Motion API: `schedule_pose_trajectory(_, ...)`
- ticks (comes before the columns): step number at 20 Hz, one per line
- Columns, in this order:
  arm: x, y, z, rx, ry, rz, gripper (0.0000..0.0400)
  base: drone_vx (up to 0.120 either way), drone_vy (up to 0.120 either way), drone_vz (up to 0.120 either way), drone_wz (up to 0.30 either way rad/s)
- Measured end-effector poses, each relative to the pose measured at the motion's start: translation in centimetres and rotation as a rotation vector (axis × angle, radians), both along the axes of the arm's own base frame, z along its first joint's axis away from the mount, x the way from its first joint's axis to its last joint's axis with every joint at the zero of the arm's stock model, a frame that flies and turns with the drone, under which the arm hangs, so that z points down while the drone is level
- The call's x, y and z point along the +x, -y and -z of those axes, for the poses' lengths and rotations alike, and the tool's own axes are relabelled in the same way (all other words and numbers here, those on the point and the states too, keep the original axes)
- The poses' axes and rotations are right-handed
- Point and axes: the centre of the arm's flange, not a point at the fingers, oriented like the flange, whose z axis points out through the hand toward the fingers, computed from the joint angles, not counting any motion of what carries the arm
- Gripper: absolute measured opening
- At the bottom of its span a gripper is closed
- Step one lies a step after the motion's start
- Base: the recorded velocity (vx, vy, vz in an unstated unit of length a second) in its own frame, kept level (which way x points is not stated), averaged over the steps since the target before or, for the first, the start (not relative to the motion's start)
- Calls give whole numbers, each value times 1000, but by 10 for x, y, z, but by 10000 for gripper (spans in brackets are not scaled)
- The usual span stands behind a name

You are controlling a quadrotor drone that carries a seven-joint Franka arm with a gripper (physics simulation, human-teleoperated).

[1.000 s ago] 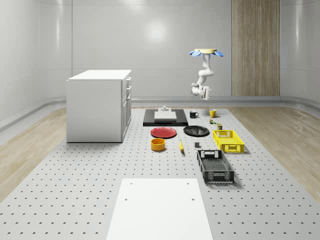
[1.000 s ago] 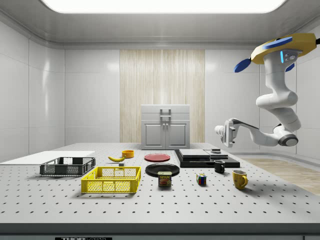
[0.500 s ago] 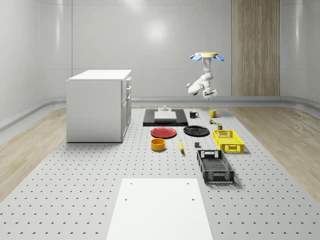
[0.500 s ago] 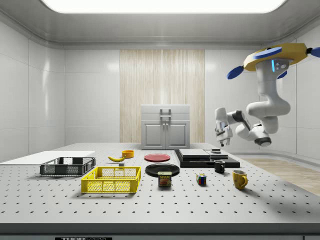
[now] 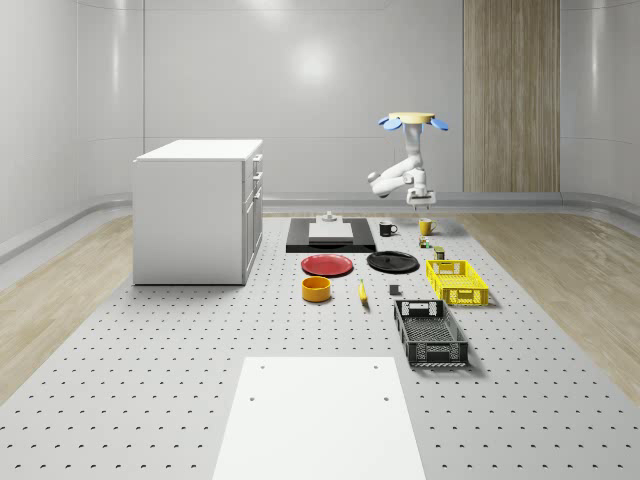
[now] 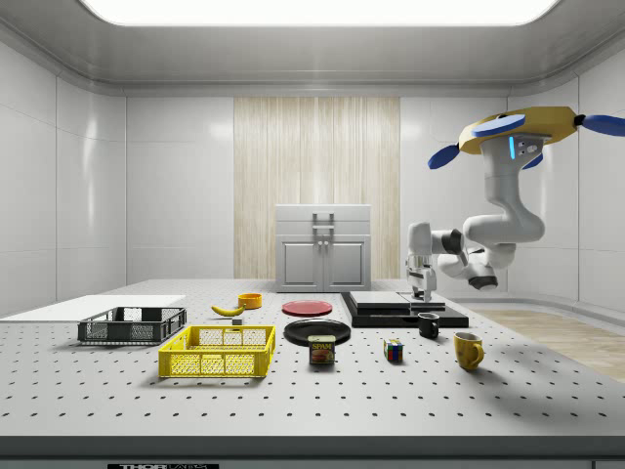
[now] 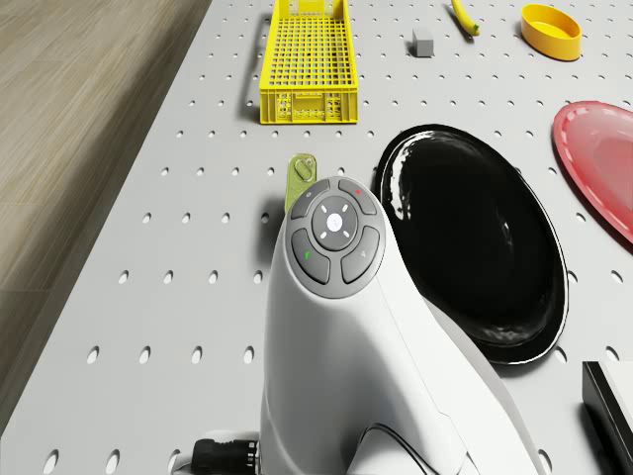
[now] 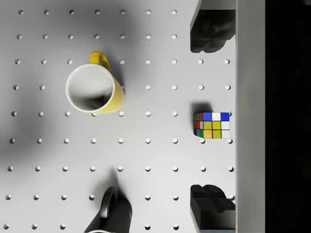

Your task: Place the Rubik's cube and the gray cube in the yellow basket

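Fingers are spreading wide, holding nothing, pointing down over the table above the Rubik's cube. Hovering drone is hanging beyond it, the yellow basket well apart.

Rubik's cube: blue, yellow, white, red, green squares. Basket: yellow mesh. Mug: yellow. Plate: glossy black.

The Rubik's cube sits flat on the surface below the hand, between its fingertips. The small gray cube, apparently upright, lies well beyond, beside the empty yellow basket.
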Motion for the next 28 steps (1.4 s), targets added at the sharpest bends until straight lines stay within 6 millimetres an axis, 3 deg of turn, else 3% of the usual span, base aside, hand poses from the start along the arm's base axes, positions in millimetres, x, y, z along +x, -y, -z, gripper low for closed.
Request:
schedule_pose_trajectory(14, 0, 3, 0, -35, -1, 1, 400, 109, -17, -120, 0)
schedule_pose_trajectory(22, 0, 4, 0, -38, -2, 1, 400, 5, 0, -100, 0)
schedule_pose_trajectory(28, 0, 4, 0, -38, -2, 0, 400, 67, 0, -93, 0)
